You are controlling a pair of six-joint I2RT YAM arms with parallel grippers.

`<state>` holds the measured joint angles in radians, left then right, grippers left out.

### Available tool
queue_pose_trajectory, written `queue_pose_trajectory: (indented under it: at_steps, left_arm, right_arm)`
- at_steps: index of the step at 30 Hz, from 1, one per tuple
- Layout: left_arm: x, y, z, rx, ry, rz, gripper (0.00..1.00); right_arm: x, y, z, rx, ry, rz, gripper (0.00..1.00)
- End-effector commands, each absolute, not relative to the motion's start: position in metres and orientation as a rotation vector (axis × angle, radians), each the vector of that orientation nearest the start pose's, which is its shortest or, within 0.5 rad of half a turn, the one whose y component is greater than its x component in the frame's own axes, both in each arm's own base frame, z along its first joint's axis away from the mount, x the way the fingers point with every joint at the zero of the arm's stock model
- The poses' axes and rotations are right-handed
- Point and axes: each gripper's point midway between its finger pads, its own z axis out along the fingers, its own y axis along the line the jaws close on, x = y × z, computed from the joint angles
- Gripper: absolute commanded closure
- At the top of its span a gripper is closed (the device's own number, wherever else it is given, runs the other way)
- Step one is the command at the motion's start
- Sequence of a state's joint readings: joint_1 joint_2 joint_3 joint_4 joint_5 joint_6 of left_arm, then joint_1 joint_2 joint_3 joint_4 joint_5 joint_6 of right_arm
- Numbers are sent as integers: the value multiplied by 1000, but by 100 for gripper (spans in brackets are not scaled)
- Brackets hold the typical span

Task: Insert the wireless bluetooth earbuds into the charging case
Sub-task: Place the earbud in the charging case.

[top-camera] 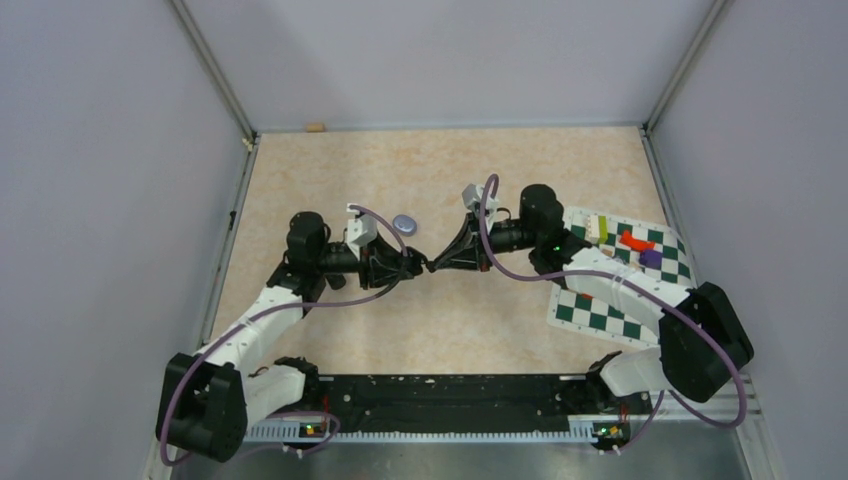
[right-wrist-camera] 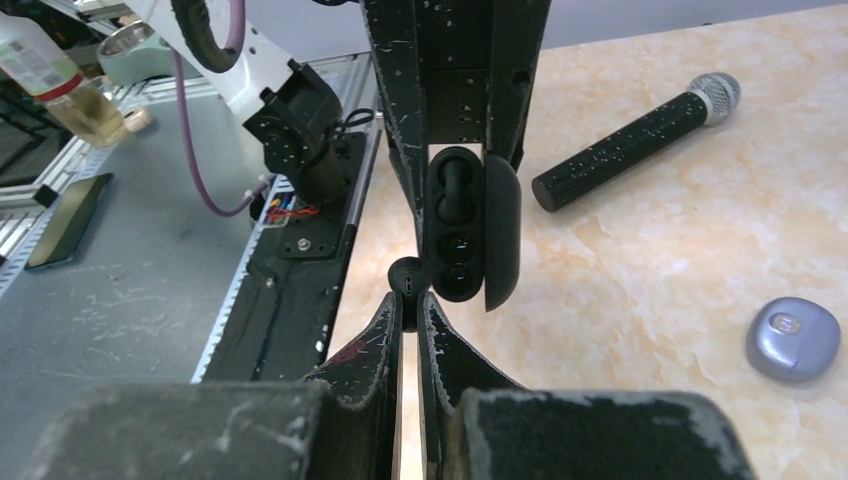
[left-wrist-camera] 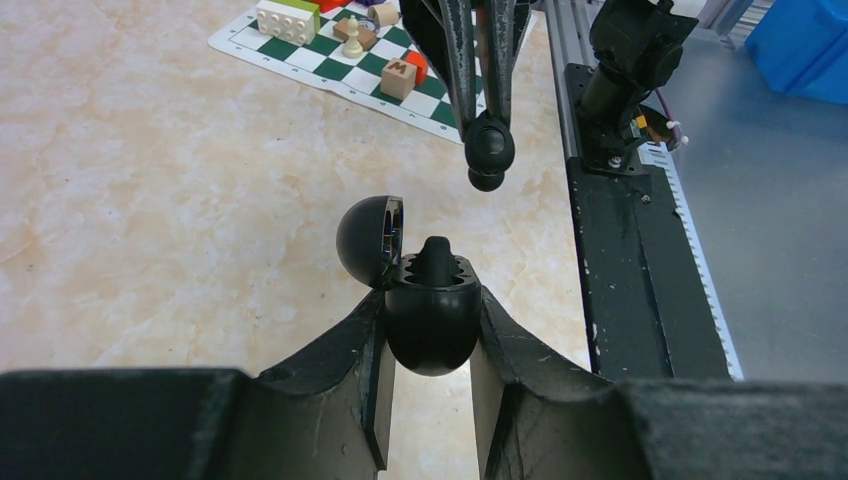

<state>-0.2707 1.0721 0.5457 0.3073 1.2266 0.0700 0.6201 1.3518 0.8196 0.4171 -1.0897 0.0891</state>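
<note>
My left gripper [left-wrist-camera: 431, 335] is shut on the black charging case [left-wrist-camera: 432, 322], whose lid [left-wrist-camera: 366, 240] hangs open to the left. One black earbud [left-wrist-camera: 437, 256] sits in the case. In the right wrist view the case [right-wrist-camera: 500, 225] shows one filled slot and one empty slot [right-wrist-camera: 456, 270]. My right gripper [right-wrist-camera: 410, 302] is shut on a second black earbud [right-wrist-camera: 406, 277], held just beside the case's empty slot. In the top view the two grippers [top-camera: 408, 265] [top-camera: 438, 263] meet tip to tip at mid-table. A closed pale purple case [top-camera: 404, 223] lies behind them. The purple earbuds are out of view.
A checkered mat [top-camera: 600, 315] with coloured blocks [top-camera: 634, 241] lies at the right. A black microphone [right-wrist-camera: 630, 140] lies on the table in the right wrist view, and the purple case [right-wrist-camera: 793, 338] to its right. A black rail [top-camera: 450, 390] runs along the near edge.
</note>
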Motion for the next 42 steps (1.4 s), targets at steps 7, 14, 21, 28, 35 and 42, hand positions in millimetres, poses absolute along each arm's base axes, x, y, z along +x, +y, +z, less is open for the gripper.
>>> queue_pose_trajectory:
  at_steps: [7,14,21,28,35,42]
  left_arm:
    - [201,-235,201,1180,1374,-1265,100]
    - [200,-235,200,1184,1374,-1261,100]
    - [200,-235,200,1187,1371,-1260,100]
    - [199,-235,201,1188,1367,-1255,100]
    - [200,-235,201,1188,1366,-1251,100]
    - [199,-235,201,1189,1365,-1249,100]
  right_arm:
    - [208,345,249,-1262,1290,1341,100]
    - [203,352,239,-1298,1309,1360,100]
    - [203,354,237,-1302,1318,1358,100]
    - [203,355,232,-1327,1320,1345,100]
    - [202,358,226,-1337,1339,1359,100]
    - [197,361,226,-1352,1329,1371,100]
